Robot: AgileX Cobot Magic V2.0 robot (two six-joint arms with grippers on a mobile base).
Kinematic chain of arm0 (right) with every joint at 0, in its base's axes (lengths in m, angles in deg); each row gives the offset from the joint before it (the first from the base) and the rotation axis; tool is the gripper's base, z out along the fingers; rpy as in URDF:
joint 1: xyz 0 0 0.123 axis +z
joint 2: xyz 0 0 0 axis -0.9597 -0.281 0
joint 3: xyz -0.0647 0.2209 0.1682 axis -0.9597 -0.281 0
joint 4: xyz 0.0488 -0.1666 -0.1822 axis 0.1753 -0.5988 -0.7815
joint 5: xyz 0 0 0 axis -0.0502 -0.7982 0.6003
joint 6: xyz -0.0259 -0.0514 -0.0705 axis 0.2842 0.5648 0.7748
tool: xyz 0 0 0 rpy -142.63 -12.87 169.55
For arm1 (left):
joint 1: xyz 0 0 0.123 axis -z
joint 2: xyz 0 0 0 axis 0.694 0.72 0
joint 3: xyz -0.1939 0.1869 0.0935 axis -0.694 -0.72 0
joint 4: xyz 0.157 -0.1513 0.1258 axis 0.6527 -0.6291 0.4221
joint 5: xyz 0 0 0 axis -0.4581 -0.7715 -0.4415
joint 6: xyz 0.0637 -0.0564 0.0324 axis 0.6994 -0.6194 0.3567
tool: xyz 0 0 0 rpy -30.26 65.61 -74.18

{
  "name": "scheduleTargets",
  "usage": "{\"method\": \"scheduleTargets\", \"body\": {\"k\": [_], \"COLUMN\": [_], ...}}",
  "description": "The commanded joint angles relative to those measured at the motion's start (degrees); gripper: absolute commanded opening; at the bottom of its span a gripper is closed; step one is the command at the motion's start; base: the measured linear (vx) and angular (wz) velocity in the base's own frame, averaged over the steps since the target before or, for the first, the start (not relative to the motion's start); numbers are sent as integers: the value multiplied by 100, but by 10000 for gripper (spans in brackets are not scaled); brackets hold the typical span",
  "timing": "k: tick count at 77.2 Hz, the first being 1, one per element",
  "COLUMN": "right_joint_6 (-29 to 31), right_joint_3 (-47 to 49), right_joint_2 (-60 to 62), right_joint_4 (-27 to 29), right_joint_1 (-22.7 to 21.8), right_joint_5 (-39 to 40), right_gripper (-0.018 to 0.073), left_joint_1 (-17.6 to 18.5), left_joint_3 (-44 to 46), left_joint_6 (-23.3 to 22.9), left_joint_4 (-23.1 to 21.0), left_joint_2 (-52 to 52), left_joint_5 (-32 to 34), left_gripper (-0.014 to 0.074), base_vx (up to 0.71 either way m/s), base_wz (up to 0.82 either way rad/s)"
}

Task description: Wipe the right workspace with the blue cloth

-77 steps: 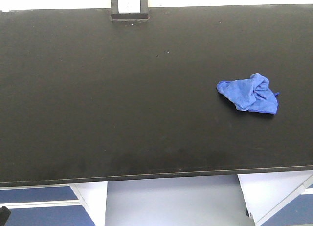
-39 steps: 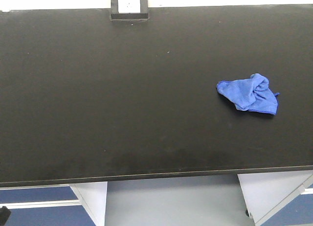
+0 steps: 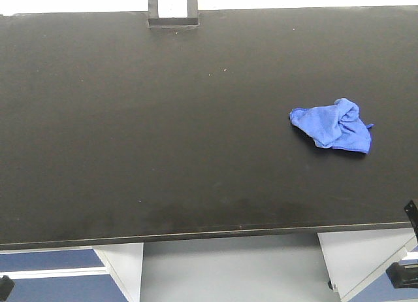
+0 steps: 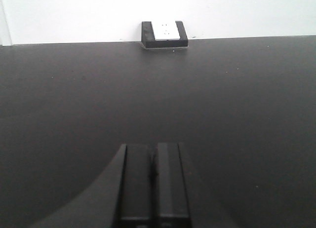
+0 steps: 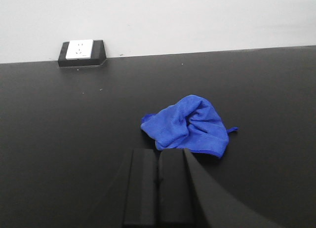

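Note:
The blue cloth (image 3: 333, 124) lies crumpled on the right part of the black table (image 3: 163, 119). In the right wrist view the cloth (image 5: 190, 124) lies just beyond my right gripper (image 5: 158, 151), slightly to its right. That gripper's jaws are pressed together and hold nothing. My left gripper (image 4: 154, 145) is also shut and empty, over bare table on the left side. The cloth does not show in the left wrist view. In the front view only a dark part of the right arm (image 3: 405, 274) shows at the lower right edge.
A black socket box with a white face (image 3: 172, 8) sits at the table's far edge against the white wall. It also shows in the left wrist view (image 4: 164, 33) and in the right wrist view (image 5: 81, 51). White cabinets (image 3: 356, 256) stand below the front edge.
A dark part of the right arm has come into the front view at the lower right edge. The cloth has not moved.

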Motion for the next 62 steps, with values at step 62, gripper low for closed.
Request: {"method": "scheduleTargets", "body": {"k": [62], "right_joint_6": [-5], "right_joint_3": [-89], "right_joint_2": [69], "right_joint_4": [-156], "right_joint_1": [-22], "right_joint_5": [334], "right_gripper": [-8], "left_joint_1": [33], "left_joint_3": [142], "left_joint_6": [8], "left_joint_4": [-26], "left_joint_2": [1], "left_joint_5": [462], "left_gripper": [-6], "base_vx": [0], "base_wz": [0]}}
